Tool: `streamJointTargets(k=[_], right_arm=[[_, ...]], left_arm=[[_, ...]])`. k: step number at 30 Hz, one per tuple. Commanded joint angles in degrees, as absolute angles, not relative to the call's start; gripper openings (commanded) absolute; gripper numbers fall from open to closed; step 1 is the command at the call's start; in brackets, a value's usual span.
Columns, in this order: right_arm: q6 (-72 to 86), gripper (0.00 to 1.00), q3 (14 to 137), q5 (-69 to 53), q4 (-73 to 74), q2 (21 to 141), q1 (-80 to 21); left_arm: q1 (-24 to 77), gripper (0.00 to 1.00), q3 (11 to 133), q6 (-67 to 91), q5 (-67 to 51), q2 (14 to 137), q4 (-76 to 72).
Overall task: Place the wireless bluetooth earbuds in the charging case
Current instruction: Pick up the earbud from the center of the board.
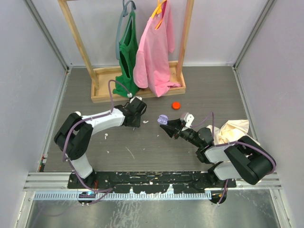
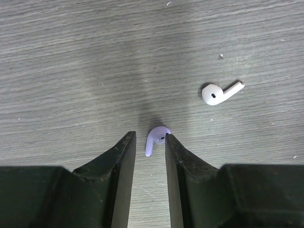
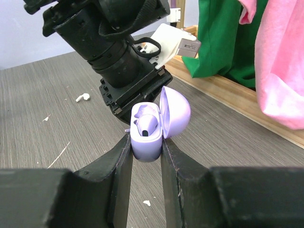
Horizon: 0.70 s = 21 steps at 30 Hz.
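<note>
A grey wood-grain tabletop (image 1: pixel 199 90) is enclosed by pale walls (image 1: pixel 28 71). At its far edge a wooden rack (image 1: pixel 137 90) is hung with a green garment (image 1: pixel 127 52) and a pink garment (image 1: pixel 154 47). A red disc (image 1: pixel 176 105) lies just in front of the rack, and a crumpled cloth (image 1: pixel 232 129) is seen at the right.

Only in the left wrist view is a lavender earbud (image 2: pixel 156 137) made out, lying on the tabletop between the parted fingers of the left hand (image 2: pixel 148 138), not clamped, with a white earbud (image 2: pixel 217 93) near it.

The charging case (image 3: pixel 148 145) is held off the tabletop, clamped in the right hand (image 3: pixel 146 142). Its raised lid and a second lavender earbud (image 3: pixel 145 124) seated inside are shown by the right wrist view.
</note>
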<state>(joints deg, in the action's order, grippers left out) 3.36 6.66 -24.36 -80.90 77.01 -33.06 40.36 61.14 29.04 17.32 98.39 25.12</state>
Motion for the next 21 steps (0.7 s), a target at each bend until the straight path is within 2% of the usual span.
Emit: streamJointTargets(k=[1, 21], right_arm=[[3.21, 0.01, 8.5, -24.7, -83.67, 77.21, -33.35], [3.25, 0.01, 8.9, -25.05, -82.97, 77.52, -33.4]], left_arm=[[39.59, 0.32, 64.88, 27.21, 14.01, 99.83, 27.07], [38.23, 0.33, 69.24, 25.69, 10.64, 104.68, 32.43]])
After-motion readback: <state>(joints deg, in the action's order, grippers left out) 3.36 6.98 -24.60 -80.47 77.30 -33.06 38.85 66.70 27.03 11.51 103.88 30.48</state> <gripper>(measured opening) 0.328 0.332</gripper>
